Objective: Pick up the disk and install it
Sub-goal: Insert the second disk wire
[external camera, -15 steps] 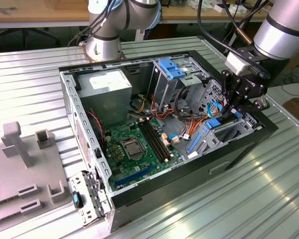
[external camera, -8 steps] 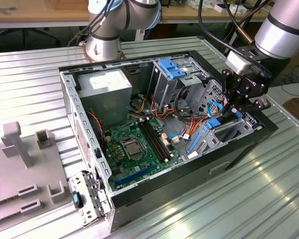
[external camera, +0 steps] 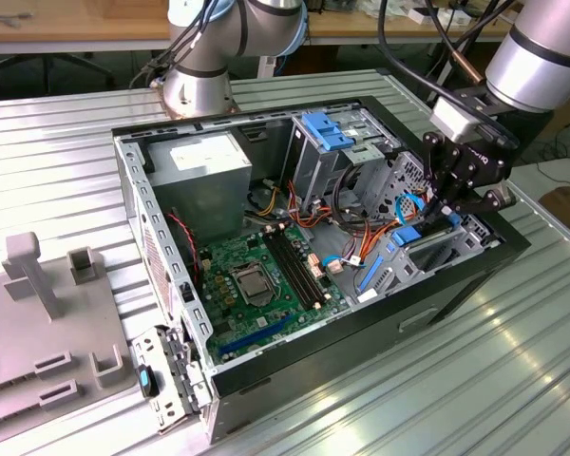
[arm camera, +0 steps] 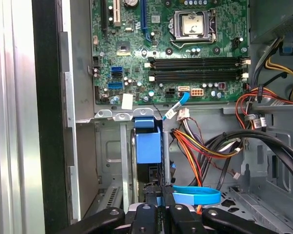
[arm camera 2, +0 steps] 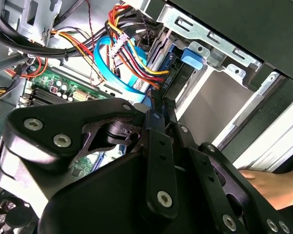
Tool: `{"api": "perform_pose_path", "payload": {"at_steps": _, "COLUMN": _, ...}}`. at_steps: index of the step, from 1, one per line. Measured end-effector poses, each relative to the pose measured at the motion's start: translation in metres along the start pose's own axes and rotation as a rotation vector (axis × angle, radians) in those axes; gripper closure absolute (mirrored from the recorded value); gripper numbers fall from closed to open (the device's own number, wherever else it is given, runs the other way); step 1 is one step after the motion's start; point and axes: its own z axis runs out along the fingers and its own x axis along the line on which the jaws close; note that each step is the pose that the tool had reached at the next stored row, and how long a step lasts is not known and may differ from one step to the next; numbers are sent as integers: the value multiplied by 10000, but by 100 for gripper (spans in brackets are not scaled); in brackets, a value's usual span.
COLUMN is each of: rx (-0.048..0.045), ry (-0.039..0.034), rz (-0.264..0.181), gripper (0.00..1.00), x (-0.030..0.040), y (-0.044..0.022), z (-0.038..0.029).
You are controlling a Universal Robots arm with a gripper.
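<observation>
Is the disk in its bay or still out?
In the bay: the disk stands on edge in the case's drive slot, with the gripper closed on its end.

Your black two-finger gripper [arm camera: 158, 204] sits in a tight slot: the blue-framed disk [arm camera: 148, 146] stands directly ahead of its tips, a looped flat blue ribbon cable [arm camera: 198, 196] and a bundle of red, orange and yellow wires [arm camera: 200, 146] crowd one side, and a grey metal bay wall [arm camera: 110, 156] closes the other.
</observation>
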Motion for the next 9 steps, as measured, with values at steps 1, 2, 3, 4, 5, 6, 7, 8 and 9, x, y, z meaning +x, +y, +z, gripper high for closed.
{"api": "perform_pose_path", "payload": {"at_steps": 1, "rx": 1, "ry": -1, "rz": -29, "gripper": 84, "x": 0, "y": 0, "z": 0}}
{"api": "perform_pose_path", "payload": {"at_steps": 2, "rx": 0, "ry": -2, "rz": -62, "gripper": 84, "x": 0, "y": 0, "z": 0}}
{"api": "perform_pose_path", "payload": {"at_steps": 3, "rx": 1, "ry": -3, "rz": -95, "gripper": 84, "x": 0, "y": 0, "z": 0}}
{"api": "perform_pose_path", "payload": {"at_steps": 4, "rx": 1, "ry": -5, "rz": -132, "gripper": 84, "x": 0, "y": 0, "z": 0}}
{"api": "perform_pose_path", "payload": {"at_steps": 5, "rx": 1, "ry": -6, "rz": -147, "gripper": 84, "x": 0, "y": 0, "z": 0}}
{"api": "perform_pose_path", "payload": {"at_steps": 6, "rx": 1, "ry": -6, "rz": -160, "gripper": 84, "x": 0, "y": 0, "z": 1}}
{"api": "perform_pose_path", "payload": {"at_steps": 7, "rx": 1, "ry": -7, "rz": -162, "gripper": 84, "x": 0, "y": 0, "z": 1}}
{"api": "perform_pose_path", "payload": {"at_steps": 8, "rx": 1, "ry": -5, "rz": -163, "gripper": 84, "x": 0, "y": 0, "z": 1}}
{"api": "perform_pose_path", "payload": {"at_steps": 9, "rx": 1, "ry": -4, "rz": -164, "gripper": 84, "x": 0, "y": 0, "z": 2}}
